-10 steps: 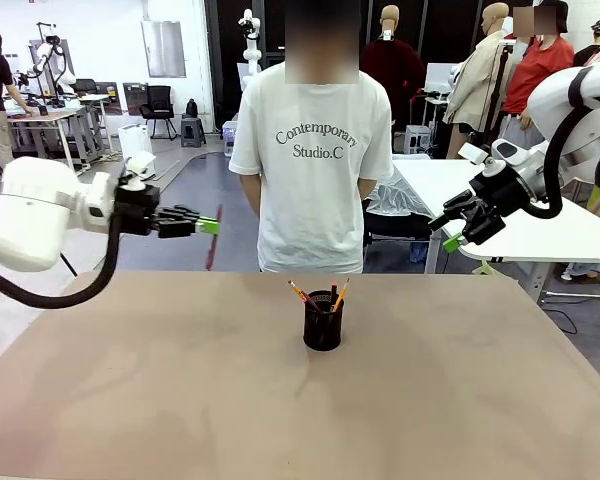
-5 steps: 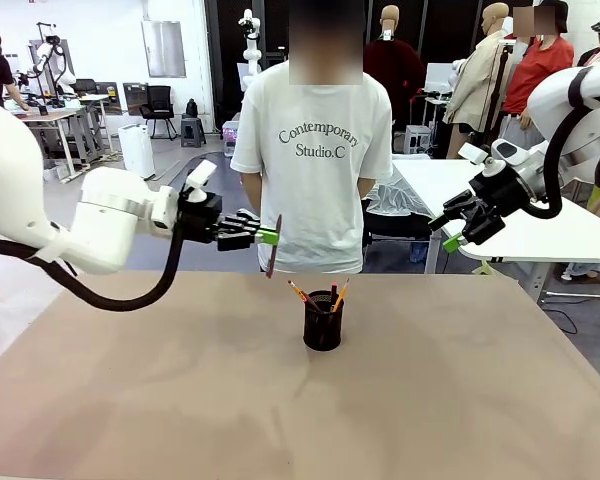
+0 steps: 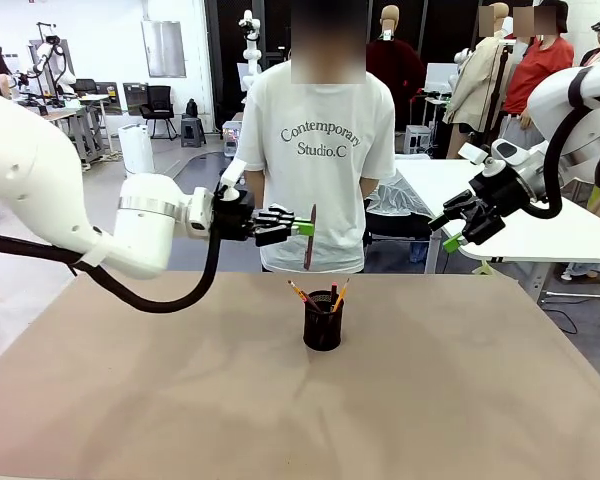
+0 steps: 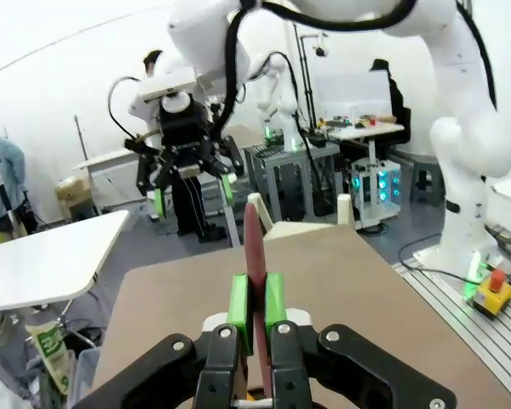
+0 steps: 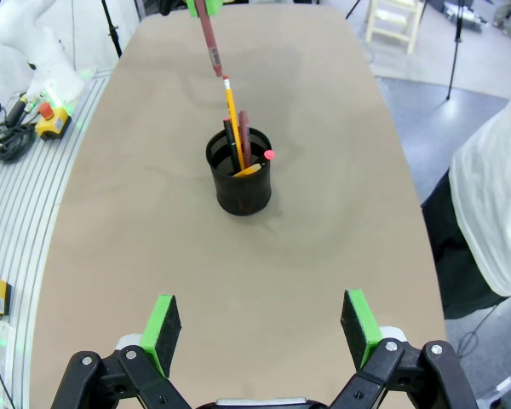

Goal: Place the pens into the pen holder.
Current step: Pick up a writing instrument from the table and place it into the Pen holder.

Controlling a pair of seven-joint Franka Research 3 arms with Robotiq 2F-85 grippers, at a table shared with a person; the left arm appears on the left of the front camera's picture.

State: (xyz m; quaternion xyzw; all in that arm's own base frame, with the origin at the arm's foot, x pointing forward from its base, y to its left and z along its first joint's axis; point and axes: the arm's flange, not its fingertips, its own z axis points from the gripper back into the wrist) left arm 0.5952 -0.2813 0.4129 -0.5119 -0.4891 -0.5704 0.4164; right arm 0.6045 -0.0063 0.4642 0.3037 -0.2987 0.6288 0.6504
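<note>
A bare tan table (image 3: 130, 400) is filling the lower half of the front view, with a workshop of white tables and a person in a white T-shirt (image 3: 320, 160) standing behind it. One black mesh pen holder (image 3: 322, 320) is sitting at the centre of the frame, holding about four pens (image 5: 235, 136). The left gripper (image 3: 308, 228), just upper left of the holder, is pinching one reddish-brown pen (image 3: 309, 238) upright between its pads. The right gripper (image 3: 452, 236), at the right, is hanging spread wide, gripping nothing.
</note>
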